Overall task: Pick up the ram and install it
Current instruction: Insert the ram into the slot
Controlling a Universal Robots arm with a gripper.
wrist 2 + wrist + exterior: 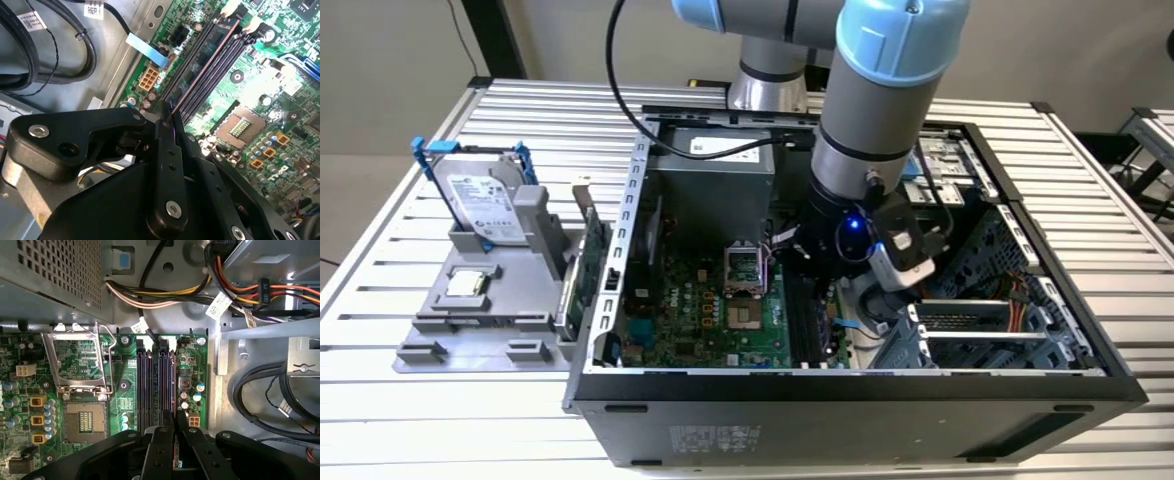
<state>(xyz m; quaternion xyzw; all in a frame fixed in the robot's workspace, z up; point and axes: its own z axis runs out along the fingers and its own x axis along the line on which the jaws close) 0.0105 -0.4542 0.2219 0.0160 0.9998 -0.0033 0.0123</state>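
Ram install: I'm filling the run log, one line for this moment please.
gripper: shut on ram | ram: in motherboard slot | arm: inside open case

Worktop [440, 440]: ribbed metal slats, pale grey. Open black case [854, 400] sits on it, taking up most of middle. Grey holder [487, 320] lies on worktop just beside case, on exterior view's left; drive [487, 205] with blue handles stands in it. Arm base [767, 85] rises from worktop behind case.
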